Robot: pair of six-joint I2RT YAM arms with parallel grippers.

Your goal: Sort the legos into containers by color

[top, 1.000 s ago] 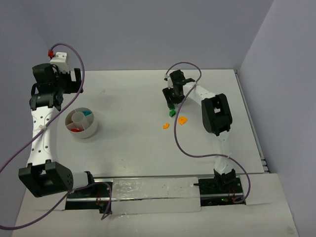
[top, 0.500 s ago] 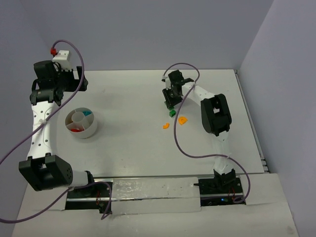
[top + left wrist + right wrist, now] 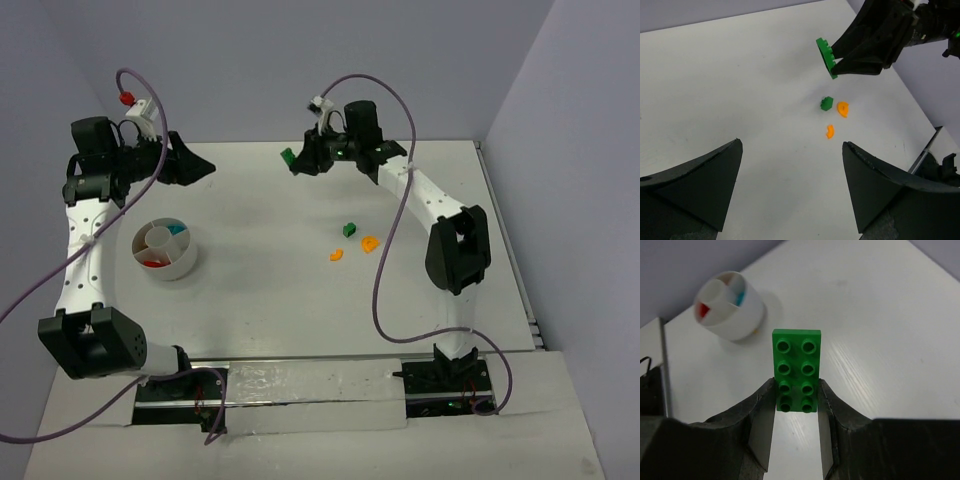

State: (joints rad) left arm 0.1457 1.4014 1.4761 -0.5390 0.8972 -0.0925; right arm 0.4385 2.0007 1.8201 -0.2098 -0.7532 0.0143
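My right gripper [image 3: 298,160] is shut on a flat green lego [image 3: 796,369] and holds it above the table's far middle; the lego also shows in the top view [image 3: 288,157] and the left wrist view [image 3: 826,57]. A small green lego [image 3: 348,229] and two curved orange legos [image 3: 370,243] [image 3: 336,254] lie on the table right of centre. The round white bowl [image 3: 166,250] stands at the left, with a red piece [image 3: 153,263] and a cyan piece [image 3: 177,229] in separate compartments. My left gripper [image 3: 200,168] is open and empty, raised beyond the bowl.
Purple cables loop above both arms. The grey walls close the table at the back and right. The arm bases sit on a rail [image 3: 310,385] at the near edge.
My right gripper has lifted the flat green lego from beside the small green one and carried it up and left. My left gripper has swung right, pointing across the table.
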